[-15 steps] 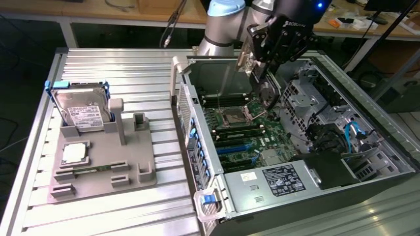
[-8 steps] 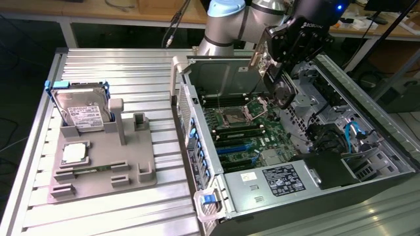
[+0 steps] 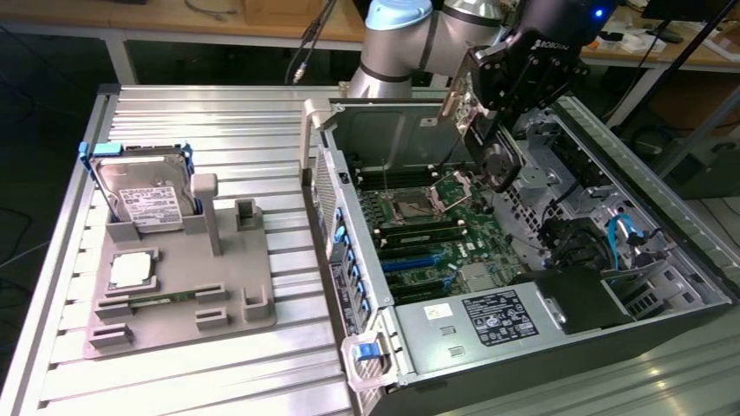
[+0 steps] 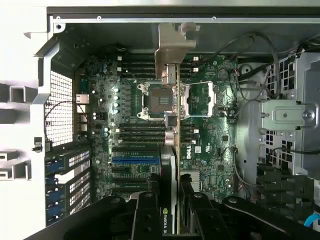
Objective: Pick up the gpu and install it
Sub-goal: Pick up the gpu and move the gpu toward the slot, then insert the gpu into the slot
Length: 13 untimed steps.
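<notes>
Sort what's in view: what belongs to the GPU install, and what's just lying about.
Job in hand: gpu, held in the gripper above the motherboard of the open computer case.
Lying about: hard drive, square silvery chip and memory stick on the grey holder.

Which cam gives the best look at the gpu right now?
Exterior view: the gpu hangs from the tool over the open case, its broad side partly visible. Wrist view shows it edge-on, bracket farthest, over the motherboard.

The table (image 3: 208, 373) is ribbed matt metal, the gpu (image 4: 170, 170) bracket (image 4: 172, 45) dull metal.
</notes>
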{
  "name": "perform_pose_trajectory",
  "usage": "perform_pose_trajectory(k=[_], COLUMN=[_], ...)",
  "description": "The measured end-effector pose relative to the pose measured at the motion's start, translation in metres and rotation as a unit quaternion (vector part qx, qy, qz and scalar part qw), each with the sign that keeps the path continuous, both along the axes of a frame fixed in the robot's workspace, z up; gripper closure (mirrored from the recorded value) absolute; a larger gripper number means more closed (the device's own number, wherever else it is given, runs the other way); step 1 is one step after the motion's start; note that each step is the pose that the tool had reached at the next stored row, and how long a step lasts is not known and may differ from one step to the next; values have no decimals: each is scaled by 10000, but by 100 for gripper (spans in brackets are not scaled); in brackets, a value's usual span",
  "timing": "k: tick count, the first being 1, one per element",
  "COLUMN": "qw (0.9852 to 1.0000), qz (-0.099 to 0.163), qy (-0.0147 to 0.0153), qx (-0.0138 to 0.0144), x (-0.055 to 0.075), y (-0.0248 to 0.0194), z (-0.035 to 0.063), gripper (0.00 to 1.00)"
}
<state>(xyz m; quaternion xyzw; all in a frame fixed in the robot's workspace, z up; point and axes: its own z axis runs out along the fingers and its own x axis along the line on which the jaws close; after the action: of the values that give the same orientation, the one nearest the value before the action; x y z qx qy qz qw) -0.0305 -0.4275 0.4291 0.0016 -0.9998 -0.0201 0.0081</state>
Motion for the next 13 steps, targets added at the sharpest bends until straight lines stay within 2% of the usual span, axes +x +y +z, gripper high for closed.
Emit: perform_pose_trajectory(k=[9,13], qw=[10000,9997], qz=[6,234], qy=[0,0], qx=[0,0], x=[0,0], y=[0,0], z=[0,0], gripper=[73,73])
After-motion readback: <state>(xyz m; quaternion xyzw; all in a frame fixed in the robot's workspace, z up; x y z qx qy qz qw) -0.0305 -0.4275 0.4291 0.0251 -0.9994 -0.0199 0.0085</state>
